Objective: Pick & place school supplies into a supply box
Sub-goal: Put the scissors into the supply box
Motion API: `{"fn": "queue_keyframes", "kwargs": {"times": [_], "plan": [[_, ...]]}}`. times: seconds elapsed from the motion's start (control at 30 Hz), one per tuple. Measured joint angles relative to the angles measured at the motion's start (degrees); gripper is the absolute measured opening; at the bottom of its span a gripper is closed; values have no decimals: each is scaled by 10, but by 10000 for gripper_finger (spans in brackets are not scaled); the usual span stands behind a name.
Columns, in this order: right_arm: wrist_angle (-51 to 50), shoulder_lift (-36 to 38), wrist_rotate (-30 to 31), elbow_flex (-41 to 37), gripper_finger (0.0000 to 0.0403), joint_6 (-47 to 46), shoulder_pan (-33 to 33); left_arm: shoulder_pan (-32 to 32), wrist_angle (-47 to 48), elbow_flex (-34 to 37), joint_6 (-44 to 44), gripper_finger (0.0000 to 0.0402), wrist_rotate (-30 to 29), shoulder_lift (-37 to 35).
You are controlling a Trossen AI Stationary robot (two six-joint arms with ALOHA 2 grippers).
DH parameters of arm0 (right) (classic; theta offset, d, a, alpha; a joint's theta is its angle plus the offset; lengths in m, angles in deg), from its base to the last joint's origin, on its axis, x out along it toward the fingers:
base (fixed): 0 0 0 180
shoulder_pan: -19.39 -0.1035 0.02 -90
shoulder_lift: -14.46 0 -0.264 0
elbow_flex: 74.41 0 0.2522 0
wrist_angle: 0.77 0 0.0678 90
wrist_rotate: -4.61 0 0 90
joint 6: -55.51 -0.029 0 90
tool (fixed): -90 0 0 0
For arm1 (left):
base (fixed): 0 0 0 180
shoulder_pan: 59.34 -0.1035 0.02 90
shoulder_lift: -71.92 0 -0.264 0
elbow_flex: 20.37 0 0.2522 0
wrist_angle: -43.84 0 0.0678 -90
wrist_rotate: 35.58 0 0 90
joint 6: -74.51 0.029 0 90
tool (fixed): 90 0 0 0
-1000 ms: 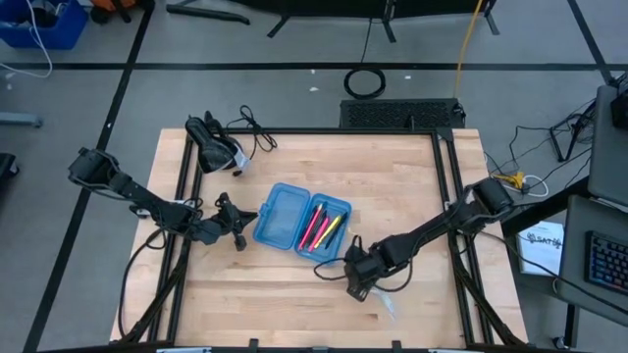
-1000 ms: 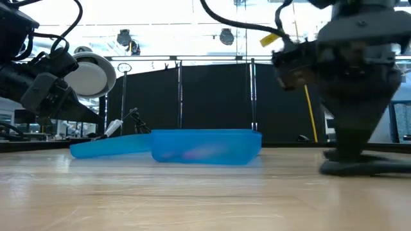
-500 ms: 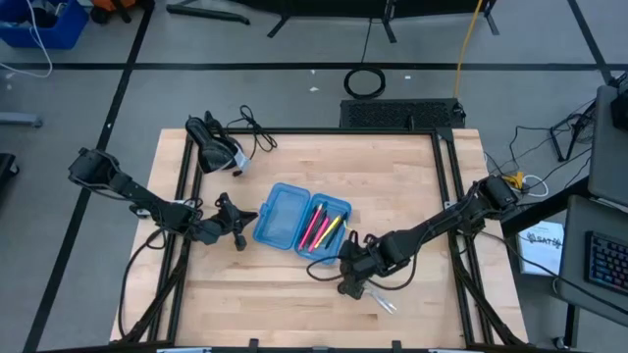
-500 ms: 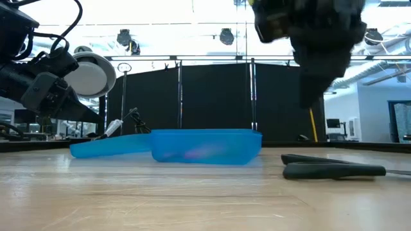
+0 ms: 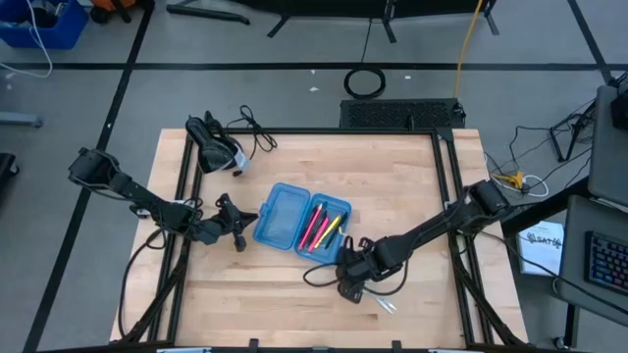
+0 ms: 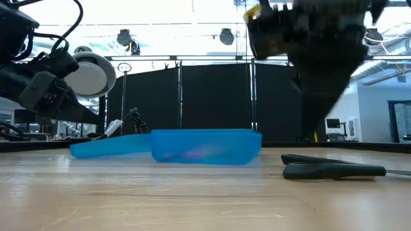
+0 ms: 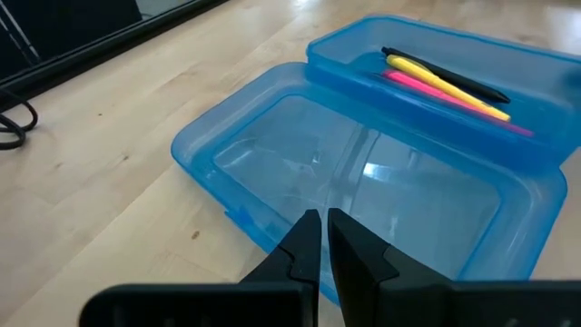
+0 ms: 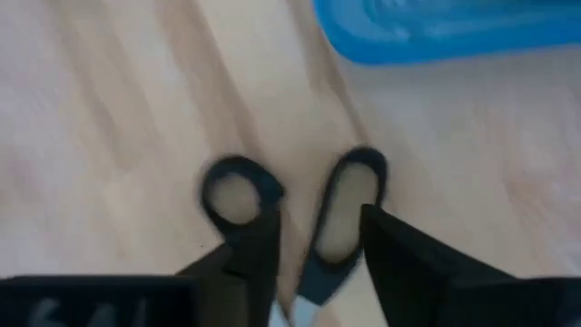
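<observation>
High view: two dark arms flank an open pencil case as the last item waits on the wooden table (image 5: 412, 196).

At left, the left gripper (image 7: 322, 238) hovers at the near-left edge of the translucent blue plastic hinged supply box (image 5: 294, 218), its fingers together and holding nothing; in the box's right half lie the thin yellow, pink and black pens (image 7: 449, 80). At right, the right gripper (image 8: 313, 236) hangs just above the small black-handled scissors with silver blades (image 8: 295, 195), which lie flat on the table just near and right of the box, with the fingers apart on either side of the handle loops. A good pick likely means descending squarely, closing across the handles, then lifting clear of the box wall before lowering inside.
</observation>
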Motion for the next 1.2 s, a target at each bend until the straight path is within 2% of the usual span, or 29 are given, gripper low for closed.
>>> {"fn": "queue_keyframes", "kwargs": {"times": [0.13, 0.27, 0.77, 0.97, 1.2], "plan": [[-1, -18, -14, 0, 182, -9, 1, 0, 0, 0, -2, 31, 1, 0], [3, -23, -14, 0, 196, -15, 2, 0, 0, 0, -1, 31, 1, 0], [42, -27, -13, 0, 161, -14, 1, 0, 0, 0, -3, 31, 3, 0], [28, -40, -14, -2, 162, -21, 1, 0, 0, 0, -16, 31, 5, 0], [66, -39, -45, -41, 160, -24, 5, 0, 0, 0, -16, 31, 5, 0]]}}
